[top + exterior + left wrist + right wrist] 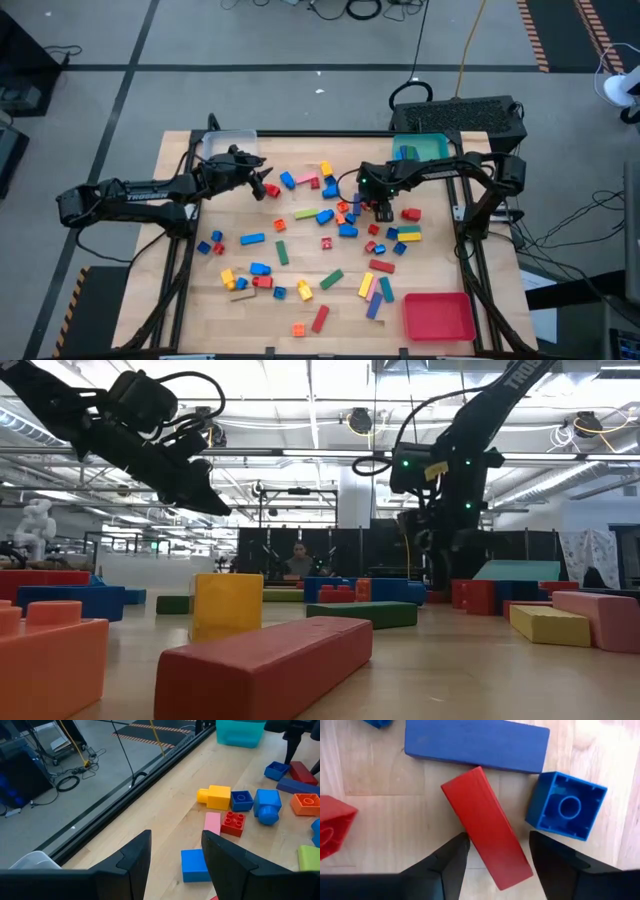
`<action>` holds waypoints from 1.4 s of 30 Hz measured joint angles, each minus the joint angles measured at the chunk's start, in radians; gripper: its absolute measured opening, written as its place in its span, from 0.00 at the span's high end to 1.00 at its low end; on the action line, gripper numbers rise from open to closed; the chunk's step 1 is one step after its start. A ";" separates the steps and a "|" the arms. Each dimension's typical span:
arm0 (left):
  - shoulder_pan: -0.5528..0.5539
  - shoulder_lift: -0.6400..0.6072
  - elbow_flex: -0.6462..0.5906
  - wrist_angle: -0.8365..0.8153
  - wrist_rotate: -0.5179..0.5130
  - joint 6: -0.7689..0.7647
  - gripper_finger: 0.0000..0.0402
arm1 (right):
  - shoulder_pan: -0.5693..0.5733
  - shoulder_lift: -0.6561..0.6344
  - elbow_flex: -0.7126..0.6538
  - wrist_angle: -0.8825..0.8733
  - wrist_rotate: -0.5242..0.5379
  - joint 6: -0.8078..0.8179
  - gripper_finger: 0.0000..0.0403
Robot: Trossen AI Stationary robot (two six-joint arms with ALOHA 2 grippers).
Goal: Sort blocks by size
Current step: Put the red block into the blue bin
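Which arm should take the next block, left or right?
Right, probably. The right tool already straddles a red bar, fingers either side, low over the central pile. The left tool is open and empty, above the edge of the pile near the clear tray.

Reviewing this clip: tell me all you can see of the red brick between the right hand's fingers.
The red brick is a smooth, plastic-looking oblong lying flat on the wooden table, angled across the right wrist view. Its near end sits in the gap between the open fingers of the right hand, which do not visibly touch it. Its far corner meets a long blue bar; an upturned hollow blue cube lies just beside it.
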 joint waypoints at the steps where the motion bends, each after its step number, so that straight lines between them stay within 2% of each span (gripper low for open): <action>1: 0.000 0.000 0.000 0.000 0.000 0.000 0.56 | 0.000 -0.006 -0.002 -0.001 0.000 0.016 0.54; 9: 0.000 0.000 0.000 -0.001 0.000 0.000 0.56 | 0.001 -0.078 -0.009 -0.017 0.002 0.161 0.81; 17: 0.000 0.000 0.000 -0.002 0.000 0.000 0.56 | -0.015 -0.196 -0.008 -0.026 0.006 0.352 0.81; 24: 0.000 0.000 0.000 -0.002 0.000 -0.002 0.56 | -0.119 -0.285 -0.007 -0.095 0.055 0.565 0.81; 36: 0.000 0.000 0.000 -0.002 0.000 -0.002 0.56 | -0.301 -0.414 -0.007 -0.096 0.060 0.646 0.81; 42: 0.000 0.000 0.000 -0.002 0.000 -0.001 0.56 | -0.392 -0.450 -0.006 -0.119 0.112 0.692 0.81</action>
